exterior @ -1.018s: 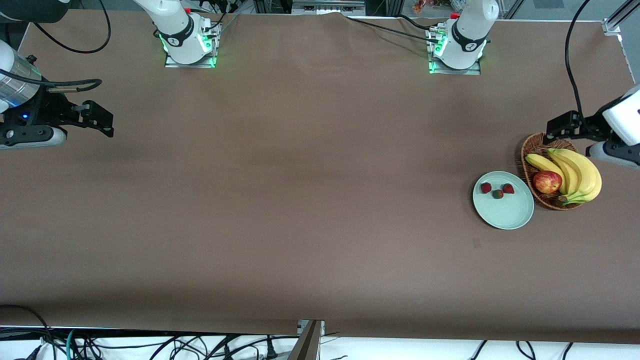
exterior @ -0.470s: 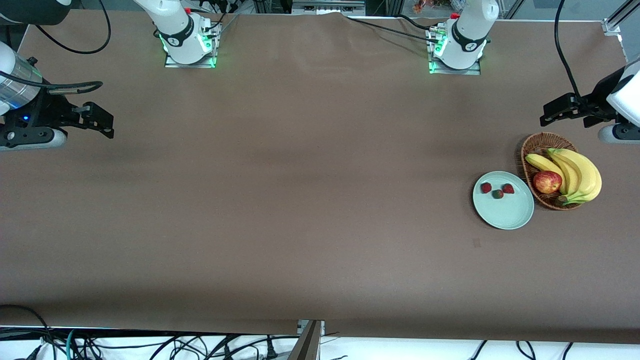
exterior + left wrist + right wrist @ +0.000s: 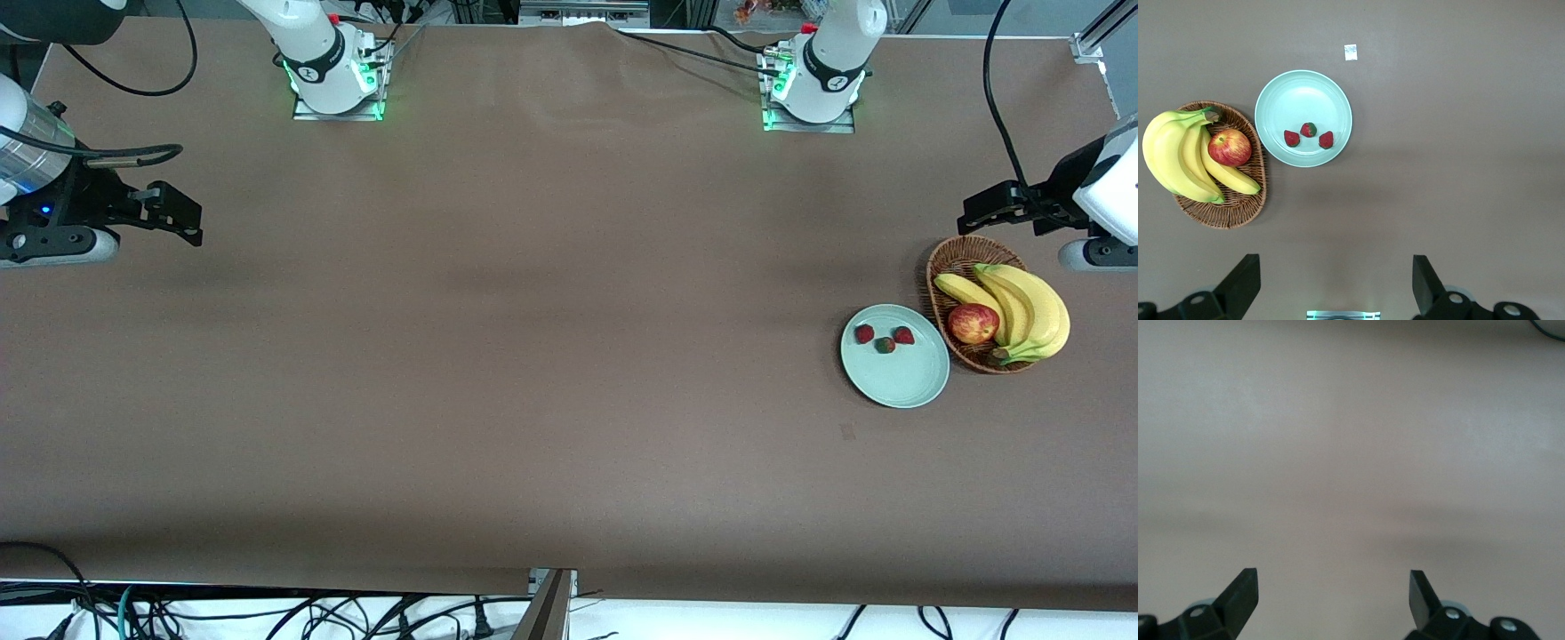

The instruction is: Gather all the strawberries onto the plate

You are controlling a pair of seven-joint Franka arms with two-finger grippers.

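Three small red strawberries [image 3: 884, 338] lie together on the pale mint-green plate [image 3: 900, 378], toward the left arm's end of the table. The left wrist view shows them too, the strawberries [image 3: 1309, 135] on the plate [image 3: 1298, 93]. My left gripper [image 3: 982, 210] is open and empty, up in the air over the table beside the basket's rim. My right gripper [image 3: 182, 218] is open and empty at the right arm's end of the table, over bare brown cloth, and waits there. Its fingers [image 3: 1245, 590] frame only cloth in the right wrist view.
A brown wicker basket [image 3: 956, 267] stands beside the plate and holds a bunch of bananas [image 3: 1022, 307] and a red-yellow apple [image 3: 973, 324]. A small white tag [image 3: 1350, 51] lies on the cloth near the plate. Cables hang along the table's front edge.
My left gripper has lifted a little and drawn back toward the arm bases, then settled slightly. The strawberries, plate and right arm have not moved.
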